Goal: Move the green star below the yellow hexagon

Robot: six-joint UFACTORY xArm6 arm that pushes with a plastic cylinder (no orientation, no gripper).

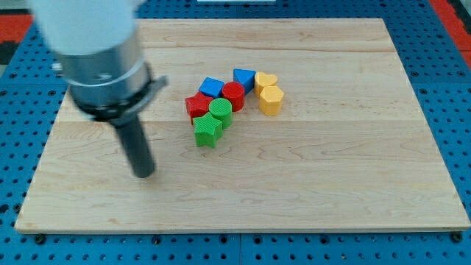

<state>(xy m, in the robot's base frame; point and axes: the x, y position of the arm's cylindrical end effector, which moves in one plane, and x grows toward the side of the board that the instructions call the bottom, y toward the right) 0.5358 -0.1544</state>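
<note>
Looming nearest the lens is the arm's grey housing, blurred at the view's upper left, with its dark rod running down to the tip, which rests on bare wood. No gripper is fitted, so nothing opens, closes or holds; the rod grasps nothing and touches no block.

Next in size, the desk is a pale wooden board on a blue perforated base. All blocks sit in one tight cluster above its centre, leaving open wood on every side for pushing.

Cluster, as observed:
- the yellow hexagon forms the right end, with a yellow heart touching it from above;
- a blue triangle and a blue block of unclear shape line the top;
- a red cylinder sits in the middle and a red star at the left;
- a green cylinder sits just above the green star, which is the lowest piece and touches it.

The green star's position at the bottom edge leaves its left and lower faces exposed, which in my judgement favours a rightward push. The tip stands to the star's left and slightly lower, clearly apart from it. The star's destination, the wood below the hexagon, lies to the star's right.
</note>
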